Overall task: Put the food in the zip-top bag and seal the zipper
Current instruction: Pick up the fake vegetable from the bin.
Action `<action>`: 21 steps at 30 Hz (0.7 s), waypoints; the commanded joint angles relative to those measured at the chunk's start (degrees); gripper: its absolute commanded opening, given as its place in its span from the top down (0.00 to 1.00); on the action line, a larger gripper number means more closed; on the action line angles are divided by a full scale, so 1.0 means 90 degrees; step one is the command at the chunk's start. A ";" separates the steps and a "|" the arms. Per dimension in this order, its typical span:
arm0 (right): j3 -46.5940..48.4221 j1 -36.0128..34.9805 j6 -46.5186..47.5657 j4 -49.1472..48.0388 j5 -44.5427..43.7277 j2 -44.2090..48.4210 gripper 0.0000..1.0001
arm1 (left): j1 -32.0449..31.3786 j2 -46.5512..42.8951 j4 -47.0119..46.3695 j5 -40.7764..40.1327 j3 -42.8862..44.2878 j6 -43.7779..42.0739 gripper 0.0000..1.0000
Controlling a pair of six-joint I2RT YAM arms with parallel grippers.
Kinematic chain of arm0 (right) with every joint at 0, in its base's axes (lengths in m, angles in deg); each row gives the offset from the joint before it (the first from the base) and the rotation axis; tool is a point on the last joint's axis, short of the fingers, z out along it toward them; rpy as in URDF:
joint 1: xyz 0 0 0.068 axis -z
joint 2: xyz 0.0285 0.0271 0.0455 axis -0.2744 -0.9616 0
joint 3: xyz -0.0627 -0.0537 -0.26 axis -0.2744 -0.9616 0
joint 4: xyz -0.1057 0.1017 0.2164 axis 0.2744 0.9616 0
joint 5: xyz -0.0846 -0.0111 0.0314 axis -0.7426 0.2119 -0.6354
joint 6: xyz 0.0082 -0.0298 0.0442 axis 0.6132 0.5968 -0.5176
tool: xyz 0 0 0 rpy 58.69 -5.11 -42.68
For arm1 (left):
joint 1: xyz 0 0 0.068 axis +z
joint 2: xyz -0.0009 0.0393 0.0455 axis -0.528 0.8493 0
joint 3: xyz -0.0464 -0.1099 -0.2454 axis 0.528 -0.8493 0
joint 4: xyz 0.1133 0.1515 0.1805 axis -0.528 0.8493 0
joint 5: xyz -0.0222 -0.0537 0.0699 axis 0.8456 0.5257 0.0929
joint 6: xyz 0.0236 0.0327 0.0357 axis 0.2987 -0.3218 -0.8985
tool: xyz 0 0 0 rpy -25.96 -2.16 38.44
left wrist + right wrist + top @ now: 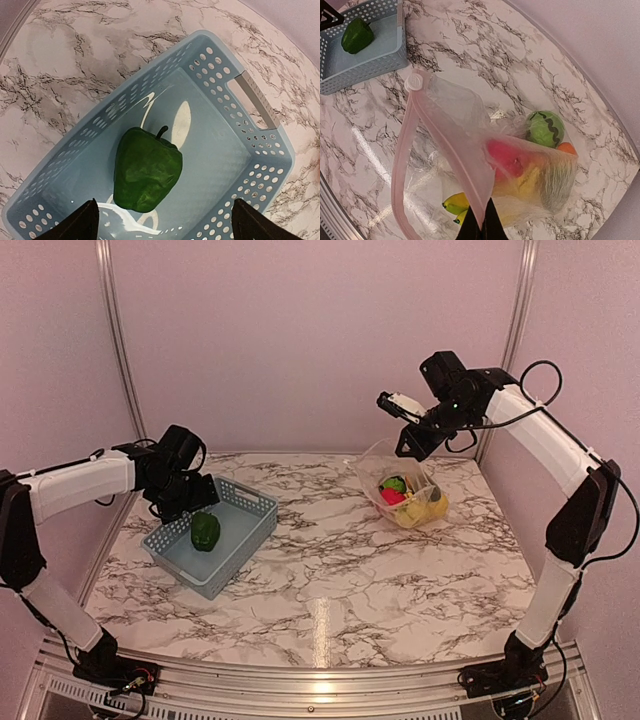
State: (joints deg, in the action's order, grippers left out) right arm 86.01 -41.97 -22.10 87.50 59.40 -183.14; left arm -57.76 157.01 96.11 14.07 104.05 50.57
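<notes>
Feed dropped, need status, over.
Left hand open over green pepper in basket. Right hand shut on zip-top bag, mouth held up. Some fruit inside. Pepper unobstructed.

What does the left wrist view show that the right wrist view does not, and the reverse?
Only the left wrist view: the basket's handle slot. Only the right wrist view: the right gripper shut on the zip-top bag at its zipper, and toy fruit such as the striped melon and banana. Both: part of the left gripper, the basket, the green pepper in it, the marble table.
</notes>
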 commanded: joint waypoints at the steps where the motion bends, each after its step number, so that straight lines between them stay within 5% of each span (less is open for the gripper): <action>1: 0.0094 -0.0094 0.0067 -0.0027 -0.0026 0.0170 1.00 | 0.0015 0.0404 0.0365 -0.0009 0.0069 -0.0475 0.07; 11: 0.0061 -0.0124 0.0110 -0.0026 -0.0099 0.0198 1.00 | 0.0015 0.1405 0.1140 -0.0105 0.1085 -0.2640 0.08; 21: 0.0016 -0.0129 0.0134 -0.0017 -0.0133 0.0192 1.00 | 0.0015 0.1935 0.1497 -0.0563 0.1435 -0.2782 0.11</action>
State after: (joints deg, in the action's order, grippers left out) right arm 86.01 -42.43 -21.75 87.50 58.87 -183.14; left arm -57.76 173.03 105.57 11.88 115.73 26.99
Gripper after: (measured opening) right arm 0.004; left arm 0.894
